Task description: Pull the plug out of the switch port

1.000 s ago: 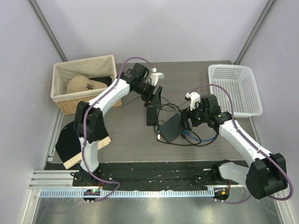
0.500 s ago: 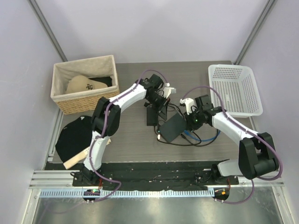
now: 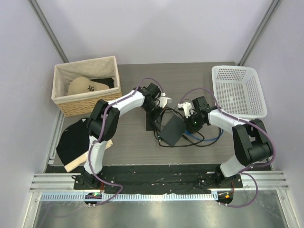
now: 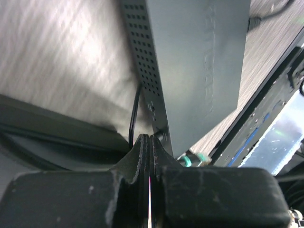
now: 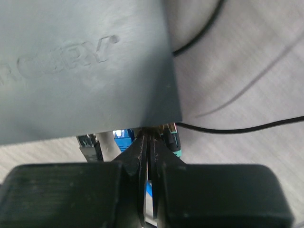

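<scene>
Right wrist view: the right hand is pinched shut and empty, its tips at the black box edge. Just left of them the blue plug sits plugged into that edge. It looks light, stiff and probably latched, so pinch its hard body squarely.

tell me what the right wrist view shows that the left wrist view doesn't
Only the right wrist view: a blue plug end at the edge of the black switch, beside the shut right gripper. Only the left wrist view: vent holes along the switch's side, and the shut left gripper. Both: the switch, a thin black cord and the wooden table.
</scene>
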Robot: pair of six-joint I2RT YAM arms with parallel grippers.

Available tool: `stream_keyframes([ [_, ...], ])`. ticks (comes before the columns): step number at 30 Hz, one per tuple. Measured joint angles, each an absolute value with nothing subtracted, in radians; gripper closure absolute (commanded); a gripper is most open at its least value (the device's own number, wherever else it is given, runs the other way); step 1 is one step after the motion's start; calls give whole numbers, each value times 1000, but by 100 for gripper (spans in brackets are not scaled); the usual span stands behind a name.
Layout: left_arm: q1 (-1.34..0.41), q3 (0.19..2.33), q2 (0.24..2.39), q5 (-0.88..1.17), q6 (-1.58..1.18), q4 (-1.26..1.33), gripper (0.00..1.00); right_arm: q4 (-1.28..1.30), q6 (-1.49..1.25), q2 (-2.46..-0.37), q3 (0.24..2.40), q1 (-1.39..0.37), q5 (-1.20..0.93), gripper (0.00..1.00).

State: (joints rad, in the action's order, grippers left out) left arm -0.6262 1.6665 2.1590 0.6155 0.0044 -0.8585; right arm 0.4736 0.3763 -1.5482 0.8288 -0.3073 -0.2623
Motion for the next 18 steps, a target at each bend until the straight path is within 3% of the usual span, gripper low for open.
stream_keyframes([
  [18,-697,1618,2114,587,8,-857,100,474,463,-1773,1099,-320,-293,87],
])
